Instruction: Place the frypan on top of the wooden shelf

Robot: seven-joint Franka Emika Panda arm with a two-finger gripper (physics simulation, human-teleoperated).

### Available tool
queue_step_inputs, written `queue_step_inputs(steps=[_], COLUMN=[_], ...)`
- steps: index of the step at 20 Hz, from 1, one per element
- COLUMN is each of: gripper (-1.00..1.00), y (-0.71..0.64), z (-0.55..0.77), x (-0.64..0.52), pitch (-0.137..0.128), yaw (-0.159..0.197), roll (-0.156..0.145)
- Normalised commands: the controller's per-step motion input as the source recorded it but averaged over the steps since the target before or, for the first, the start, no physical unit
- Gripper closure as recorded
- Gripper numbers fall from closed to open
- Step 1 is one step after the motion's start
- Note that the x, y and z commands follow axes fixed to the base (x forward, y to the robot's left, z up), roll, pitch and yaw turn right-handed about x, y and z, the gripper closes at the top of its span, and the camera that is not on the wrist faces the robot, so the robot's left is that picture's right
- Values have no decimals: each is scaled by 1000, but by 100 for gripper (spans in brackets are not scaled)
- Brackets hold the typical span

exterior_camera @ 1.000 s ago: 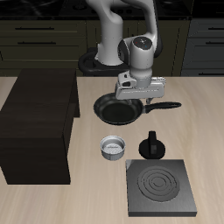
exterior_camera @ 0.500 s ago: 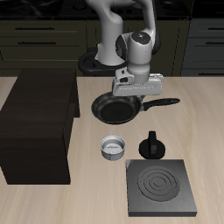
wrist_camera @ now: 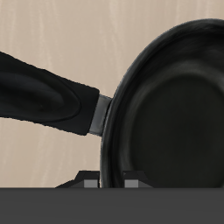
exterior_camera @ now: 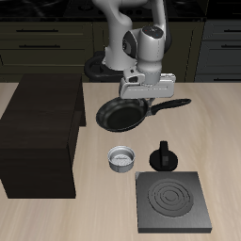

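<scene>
Frypan (exterior_camera: 122, 115) hangs clear of the table (exterior_camera: 104, 202), carried by the gripper (exterior_camera: 148, 98), whose jaws are closed on the pan's rim beside where handle meets bowl; wrist view shows the frypan (wrist_camera: 171, 105) close below. Wooden shelf (exterior_camera: 42, 132) stands beside it, apart; small pot (exterior_camera: 121, 159), black knobbed piece (exterior_camera: 164, 155) and stove plate (exterior_camera: 173, 202) lie nearer the front edge, none between pan and shelf. Against the earlier frame, the pan sits slightly higher and nearer the shelf.
</scene>
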Motion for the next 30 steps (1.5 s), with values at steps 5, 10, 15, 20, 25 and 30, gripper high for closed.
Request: queue_step_inputs(steps=[5,10,15,20,25,30], gripper=[100,100,100,100,100,100], y=[-149,-40,-85,-75,-42,35], z=[347,197,289,214,139,158], x=[43,-12,-1,12,117,52], pitch=[-56,-48,-46,-42,-3,-21], yaw=[-2,34,21,13,27,7], roll=[-58,-20,-34,-34,-24,-18])
